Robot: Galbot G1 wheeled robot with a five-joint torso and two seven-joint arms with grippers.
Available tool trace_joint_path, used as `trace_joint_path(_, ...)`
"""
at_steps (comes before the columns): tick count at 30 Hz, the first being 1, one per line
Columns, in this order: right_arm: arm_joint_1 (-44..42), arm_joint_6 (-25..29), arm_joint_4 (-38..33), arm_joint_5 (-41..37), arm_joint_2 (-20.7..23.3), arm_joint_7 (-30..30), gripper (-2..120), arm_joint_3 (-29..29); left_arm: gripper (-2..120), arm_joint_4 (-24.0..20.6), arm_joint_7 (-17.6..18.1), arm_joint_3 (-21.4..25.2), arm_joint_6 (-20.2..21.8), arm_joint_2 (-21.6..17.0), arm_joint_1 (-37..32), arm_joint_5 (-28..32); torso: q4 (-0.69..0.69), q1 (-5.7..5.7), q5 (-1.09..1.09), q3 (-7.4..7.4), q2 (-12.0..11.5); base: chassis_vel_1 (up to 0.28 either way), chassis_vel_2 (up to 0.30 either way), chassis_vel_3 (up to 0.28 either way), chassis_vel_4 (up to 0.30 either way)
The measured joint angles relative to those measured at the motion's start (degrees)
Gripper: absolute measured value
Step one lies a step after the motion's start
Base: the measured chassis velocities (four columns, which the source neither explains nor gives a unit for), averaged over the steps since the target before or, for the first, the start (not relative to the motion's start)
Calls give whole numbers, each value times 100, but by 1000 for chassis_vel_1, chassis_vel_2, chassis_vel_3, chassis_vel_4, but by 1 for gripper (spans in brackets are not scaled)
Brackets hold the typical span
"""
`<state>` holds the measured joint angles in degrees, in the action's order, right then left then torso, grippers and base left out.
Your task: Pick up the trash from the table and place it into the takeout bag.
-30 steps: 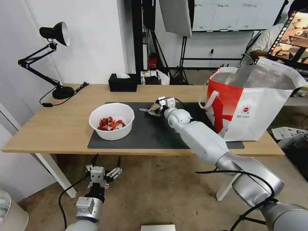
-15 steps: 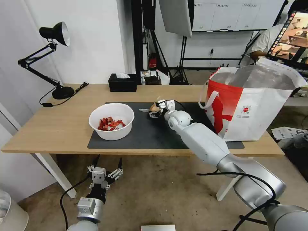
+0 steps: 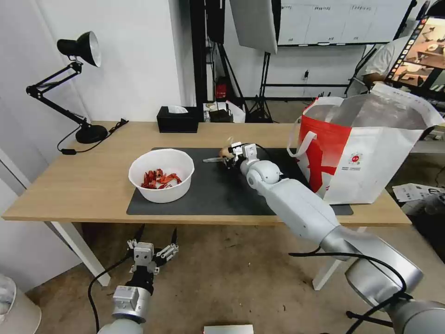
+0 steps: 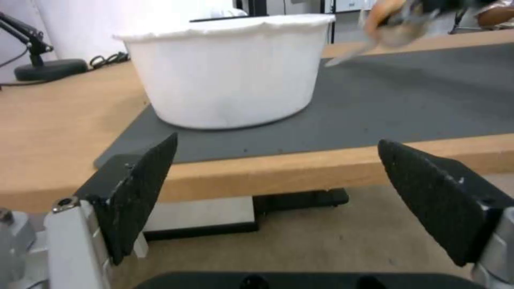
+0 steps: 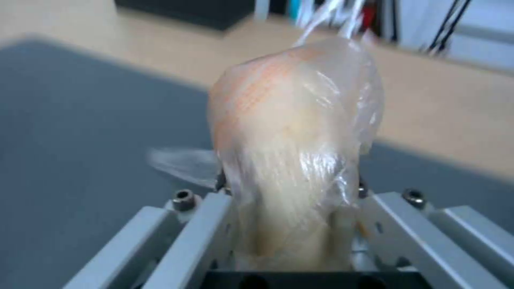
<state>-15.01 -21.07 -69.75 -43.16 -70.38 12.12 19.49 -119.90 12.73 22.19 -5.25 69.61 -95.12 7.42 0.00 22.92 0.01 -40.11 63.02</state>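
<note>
My right gripper (image 3: 228, 155) is shut on a small knotted clear bag (image 3: 224, 151) with tan contents, held a little above the dark mat (image 3: 208, 195). Up close the clear bag (image 5: 292, 148) bulges out from between the jaws. A white round bowl (image 3: 161, 175) of red shell scraps stands on the mat's left part; its side (image 4: 227, 72) faces my left gripper (image 4: 278, 192). That left gripper (image 3: 153, 241) hangs open below the table's front edge. The takeout bag (image 3: 371, 153), white with a red panel, stands open at the table's right end.
A black tissue box (image 3: 177, 119) sits at the table's back edge. A black desk lamp (image 3: 79, 83) stands at the back left corner. Light stands and a person are in the room behind the table (image 3: 79, 185).
My right gripper has lifted the knotted bag off the mat and shifted slightly right, toward the takeout bag. The left arm stays in place.
</note>
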Motion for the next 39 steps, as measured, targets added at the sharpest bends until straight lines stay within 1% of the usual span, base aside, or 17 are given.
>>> trace_joint_path(1,0,0,0,0,0,0,14,0,100,0,0,0,0,0,0,0,0,0,0,0,0,0,0,0,0)
trace_joint_path(3,-133,-3,-898,0,403,391,9,-90,100,-75,14,5,1,-24,-6,29,0,0,1,0,0,0,0,0,0)
trace_joint_path(4,-133,-3,-898,0,403,391,9,-90,100,-75,14,5,1,-24,-6,29,0,0,1,0,0,0,0,0,0)
trace_joint_path(5,-172,-32,-1493,-29,719,653,9,-163,100,-106,69,-21,3,-32,-10,52,0,0,-1,1,1,0,0,0,0)
trace_joint_path(7,-192,-173,-2193,-203,1196,1035,9,-256,100,-148,109,-64,5,-37,-24,58,0,0,0,1,1,0,0,0,0)
trace_joint_path(8,-192,-173,-2193,-203,1196,1035,9,-256,100,-148,109,-64,5,-37,-24,58,0,0,0,1,1,0,0,0,0)
trace_joint_path(11,-229,-597,-3232,-788,1917,2000,9,-570,100,-206,112,-114,5,-38,-34,38,-1,-1,0,1,1,0,0,0,0)
trace_joint_path(12,-229,-597,-3232,-788,1917,2000,9,-570,100,-206,112,-114,5,-38,-34,38,-1,-1,0,1,1,0,0,0,0)
trace_joint_path(13,-259,-779,-3538,-1104,2137,2456,8,-740,100,-223,112,-125,5,-43,-35,24,-2,-1,1,1,1,0,0,0,0)
trace_joint_path(14,-259,-779,-3538,-1104,2137,2456,8,-740,100,-223,112,-125,5,-43,-35,24,-2,-1,1,1,1,0,0,0,0)
trace_joint_path(16,-270,-1059,-3855,-1632,2447,3244,8,-1073,100,-269,112,-146,5,-61,-39,12,0,-1,0,1,1,0,0,0,0)
trace_joint_path(17,-270,-1059,-3855,-1632,2447,3244,8,-1073,100,-269,112,-146,5,-61,-39,12,0,-1,0,1,1,0,0,0,0)
trace_joint_path(19,-200,-1216,-3875,-1963,2719,3732,8,-1345,100,-319,71,-201,2,-66,-36,7,-1,-1,1,1,1,0,0,0,0)
trace_joint_path(23,-132,-1218,-3682,-2206,3022,3713,8,-1640,100,-366,-46,-276,-44,-58,-27,1,-1,-1,0,1,1,0,0,0,0)
trace_joint_path(29,-216,-1089,-3448,-2243,3145,3473,8,-1813,100,-382,-66,-305,-51,-50,-24,-7,0,0,0,0,1,0,0,0,0)
trace_joint_path(36,-305,-1260,-3151,-2741,3226,3665,8,-1966,100,-422,-71,-289,-53,-55,-49,-22,-1,0,0,0,1,0,0,0,0)
trace_joint_path(39,-243,-1418,-3116,-3116,3266,3705,16,-1982,100,-431,-79,-295,-53,-54,-59,-39,0,0,0,0,1,0,0,0,0)
